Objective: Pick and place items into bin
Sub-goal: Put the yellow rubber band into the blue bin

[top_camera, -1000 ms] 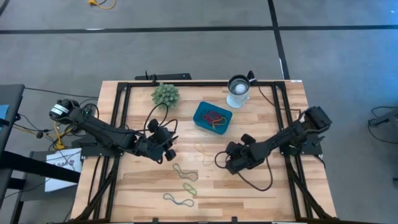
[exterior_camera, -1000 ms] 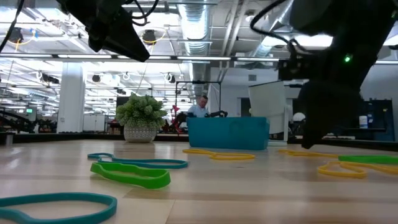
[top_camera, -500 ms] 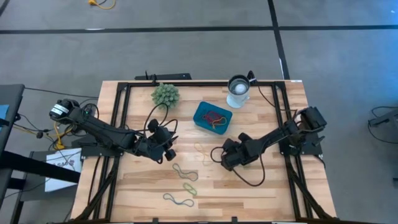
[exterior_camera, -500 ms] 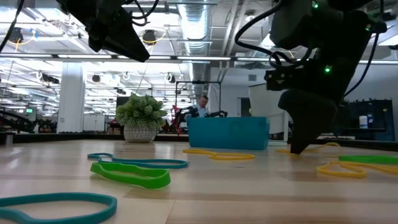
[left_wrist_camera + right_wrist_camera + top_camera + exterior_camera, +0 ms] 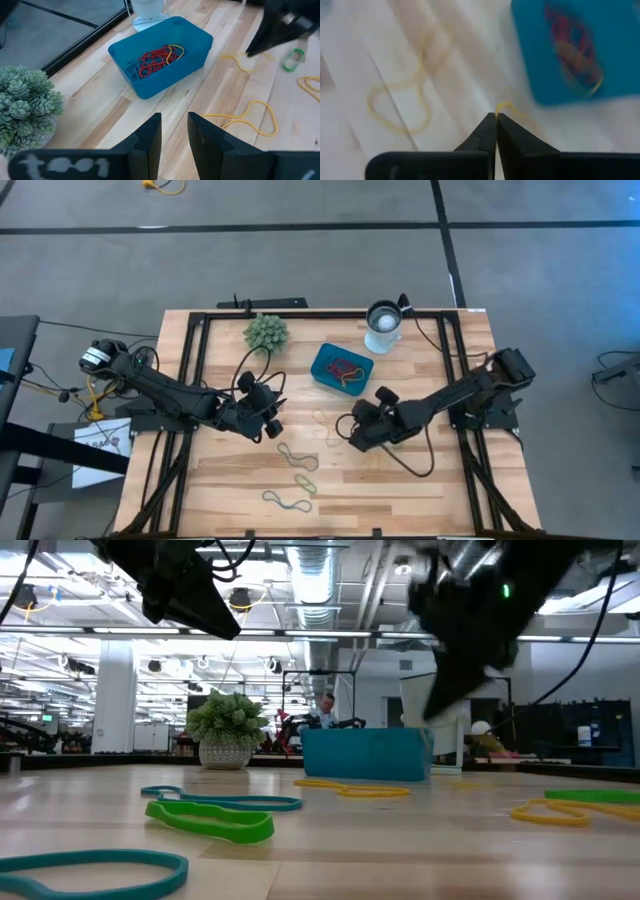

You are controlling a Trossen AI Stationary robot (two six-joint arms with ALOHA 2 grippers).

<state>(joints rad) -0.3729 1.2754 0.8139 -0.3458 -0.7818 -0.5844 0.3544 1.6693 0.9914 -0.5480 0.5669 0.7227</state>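
On the left side of the wooden table (image 5: 430,480), the left gripper (image 5: 270,418) is being held well above the boards, its two fingers (image 5: 150,137) spread a little with nothing between them. Beyond those fingers, in the left wrist view, a spiky green plant (image 5: 25,107) is seen beside the teal bin (image 5: 160,55), and a yellow loop (image 5: 250,117) is lying flat on the wood near them.

Below the left gripper in the high view, several loose bands are lying on the boards — a dull one (image 5: 297,456), a green one (image 5: 305,483) and a longer one (image 5: 284,501) nearest the table's edge. From table height, a green band (image 5: 210,820) and a teal band (image 5: 90,870) are seen close to the camera.

Near the table's middle, the bin (image 5: 341,368) is being shown with red, blue and yellow bands (image 5: 157,57) already lying in it. A white cup (image 5: 383,320) is standing just beyond it.

To the right, the right gripper (image 5: 352,434) is being held just beside the bin, its fingers (image 5: 487,132) pressed together — a thin yellow band (image 5: 504,106) is being pinched at their tips. Another yellow loop (image 5: 400,107) is lying on the wood nearby.
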